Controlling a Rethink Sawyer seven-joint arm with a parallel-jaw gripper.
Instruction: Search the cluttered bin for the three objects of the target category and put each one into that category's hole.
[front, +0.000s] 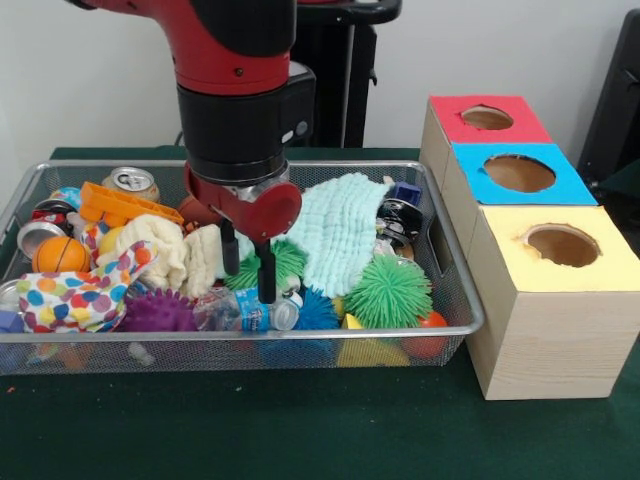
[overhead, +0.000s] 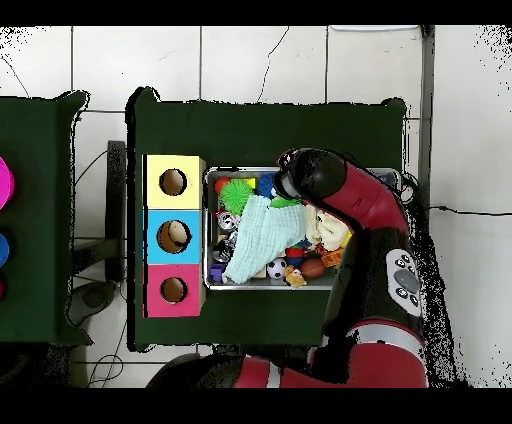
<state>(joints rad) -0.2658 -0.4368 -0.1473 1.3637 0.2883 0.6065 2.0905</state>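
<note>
Lowered with jaws spread and empty, the gripper (front: 250, 262) is down by a bottle (front: 243, 310) at the bin's (front: 452, 282) six o'clock, nothing seemingly sorted yet, though the blue hole (overhead: 173, 236) may hold something.

The gripper (front: 248, 264) hangs with its fingers apart in a wire bin (front: 455, 290) crowded with toys, down by a plastic bottle (front: 240, 310). A mint cloth (front: 345, 230) and green spiky ball (front: 390, 292) lie beside it. A wooden box (front: 545, 330) with three holes stands alongside.
</note>
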